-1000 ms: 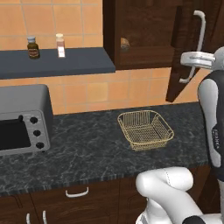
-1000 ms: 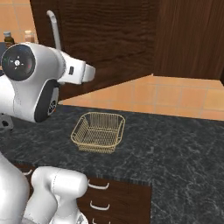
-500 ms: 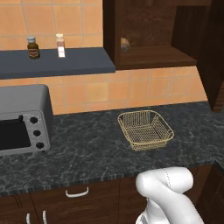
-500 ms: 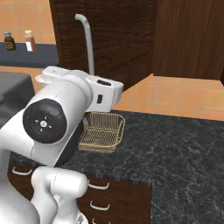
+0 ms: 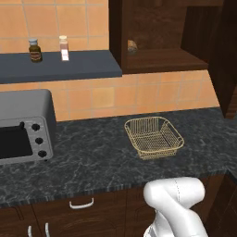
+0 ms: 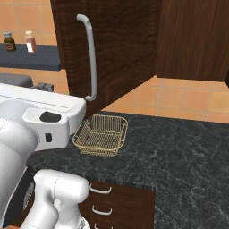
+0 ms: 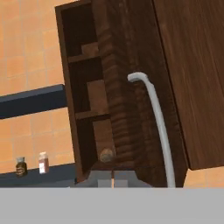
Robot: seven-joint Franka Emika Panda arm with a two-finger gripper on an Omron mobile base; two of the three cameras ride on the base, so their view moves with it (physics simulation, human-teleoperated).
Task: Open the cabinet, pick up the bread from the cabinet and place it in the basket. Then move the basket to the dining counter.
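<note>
The dark wooden cabinet (image 5: 159, 58) stands open, its door (image 6: 120, 49) swung out wide with the silver bar handle (image 6: 91, 58) facing me. The bread (image 5: 132, 45), a small brown bun, rests at the left of the lowest cabinet shelf. In the hand view the bread (image 7: 106, 155) lies just above my gripper (image 7: 113, 178), which is shut on nothing, away from the handle (image 7: 158, 131). The golden wire basket (image 5: 154, 137) sits empty on the black worktop below the cabinet, and is seen again as the basket (image 6: 100, 135). The dining counter is out of view.
A grey toaster oven (image 5: 21, 126) stands on the black worktop (image 5: 92, 162) at the left. Two small bottles (image 5: 48, 49) sit on a blue wall shelf. My white arm (image 6: 31, 120) crosses the left of the right base view, beside the door.
The cabinet door has swung further open. My arm has pulled back out of the left base view, off the handle. The jaws have gone from part open to shut.
</note>
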